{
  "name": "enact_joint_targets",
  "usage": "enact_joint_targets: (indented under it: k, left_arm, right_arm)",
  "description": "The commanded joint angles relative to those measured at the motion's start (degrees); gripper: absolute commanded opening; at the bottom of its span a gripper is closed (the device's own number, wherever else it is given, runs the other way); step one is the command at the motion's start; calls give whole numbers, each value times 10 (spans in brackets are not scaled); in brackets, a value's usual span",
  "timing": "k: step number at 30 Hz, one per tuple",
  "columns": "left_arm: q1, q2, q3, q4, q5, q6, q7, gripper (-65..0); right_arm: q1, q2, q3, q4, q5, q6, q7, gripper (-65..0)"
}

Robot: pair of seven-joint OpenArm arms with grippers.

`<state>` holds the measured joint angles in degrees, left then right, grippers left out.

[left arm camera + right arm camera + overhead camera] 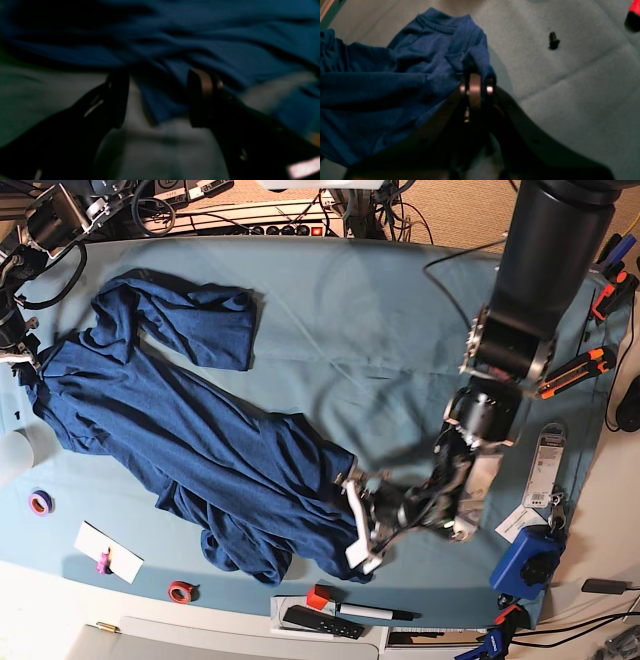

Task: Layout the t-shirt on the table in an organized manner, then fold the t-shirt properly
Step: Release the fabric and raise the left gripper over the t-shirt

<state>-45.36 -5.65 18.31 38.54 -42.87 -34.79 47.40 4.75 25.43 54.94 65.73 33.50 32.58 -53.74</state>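
1. The t-shirt point(190, 450) lies stretched in a long diagonal band across the table point(360, 310), from the upper left of the base view down to the lower middle – rumpled, one sleeve flopped out toward the upper middle.
2. Left gripper point(362, 520) – lower middle-right of the base view, at the shirt's lower end. Its wrist view shows the jaws partly open; a flap of blue cloth lies between them, not pinched.
3. Left wrist view is dark and blurred; the shirt fills the upper half, pale table cover below and between the fingers point(202, 82).
4. Right gripper point(476, 88) – at the far left edge of the base view, mostly hidden there. Its wrist view shows the jaws clamped tight on a bunched fold of shirt near the collar edge.
5. From that grip the shirt drapes off to the left of the right wrist frame, with the collar ribbing near the top middle.
6. A small black screw point(553, 40) sits on the bare table cover in the upper right of the right wrist view, well apart from the shirt.
7. Tape rolls point(40, 502), a marker point(375, 612) and a blue box point(527, 562) line the table's lower edge in the base view.
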Motion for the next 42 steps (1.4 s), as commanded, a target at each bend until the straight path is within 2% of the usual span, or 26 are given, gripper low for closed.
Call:
enact_joint_targets:
  k: [1, 2, 4, 8, 11, 15, 17, 19, 22, 25, 31, 34, 42]
  left_arm:
    - [-11, -2, -2, 11, -52, -31, 7, -279]
    - [1, -8, -5, 14, -91, -52, 23, -280]
    - [31, -12, -15, 26, -130, -52, 43, -281]
    - [104, -10, -39, 82, -122, -52, 17, -281]
    - [159, -8, -40, 164, -60, -52, -35, -281]
    - [225, -7, -38, 308, 91, -45, -118, -281]
    - [252, 0, -37, 370, 178, 22, -149, -281]
    - [271, 8, -34, 412, 250, 71, -169, -281]
    - [279, 12, -7, 434, 297, 128, -174, -281]
    - [280, 12, 52, 434, 350, 179, -174, -281]
    - [281, 15, 208, 434, 473, 313, -174, -281]
    - [281, 25, 243, 434, 506, 351, -170, -281]
    - [296, 64, 244, 433, 506, 374, -170, -281]
  right_arm:
    - [7, 17, 2, 10, 15, 2, 17, -650]
    - [7, 17, 2, 10, 16, 2, 17, -650]
    - [7, 17, 2, 10, 16, 2, 17, -650]
    - [7, 17, 2, 10, 16, 2, 17, -650]
    - [7, 17, 2, 10, 16, 2, 17, -650]
    - [7, 17, 2, 10, 16, 2, 17, -650]
    - [7, 17, 2, 10, 16, 2, 17, -650]
    - [7, 17, 2, 10, 16, 2, 17, -650]
    - [7, 17, 2, 10, 16, 2, 17, -650]
    - [7, 17, 2, 10, 16, 2, 17, -650]
    - [7, 17, 2, 10, 16, 2, 17, -650]
    - [7, 17, 2, 10, 16, 2, 17, -650]
    - [7, 17, 2, 10, 16, 2, 17, -650]
